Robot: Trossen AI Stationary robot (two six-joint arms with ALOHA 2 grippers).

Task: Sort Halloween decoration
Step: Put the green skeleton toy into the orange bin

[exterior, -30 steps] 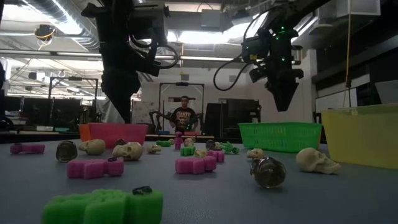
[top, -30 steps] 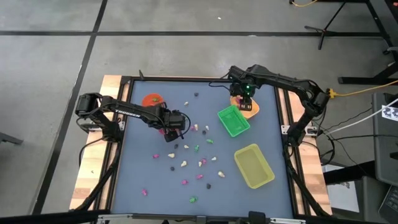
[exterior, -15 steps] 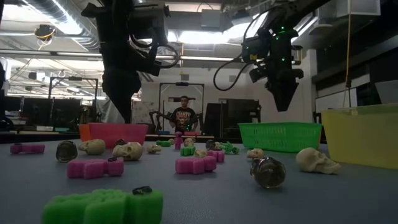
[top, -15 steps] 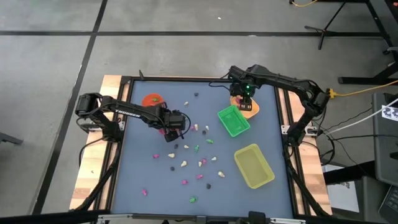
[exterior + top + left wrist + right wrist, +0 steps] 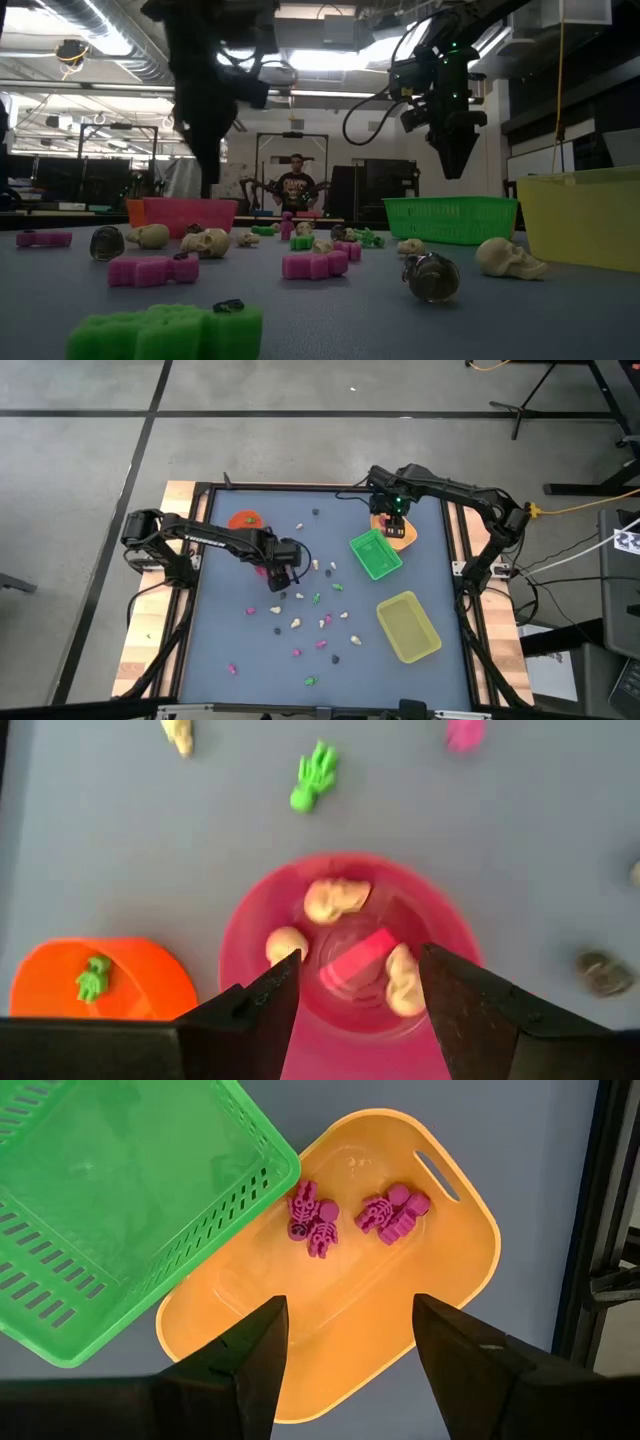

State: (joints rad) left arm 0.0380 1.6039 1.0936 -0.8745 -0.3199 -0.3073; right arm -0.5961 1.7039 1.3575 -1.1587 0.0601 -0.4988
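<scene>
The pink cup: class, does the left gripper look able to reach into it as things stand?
Probably yes. The left gripper hangs open directly above the pink cup, and nothing lies between them; only skulls and a pink piece rest inside.

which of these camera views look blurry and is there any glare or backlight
Low view: the left arm is motion-smeared, bright ceiling lights backlight both arms into silhouettes, and the nearest green trinket is soft. Left wrist view: the pink cup and its contents look slightly soft. High and right wrist views: sharp, evenly lit.
</scene>
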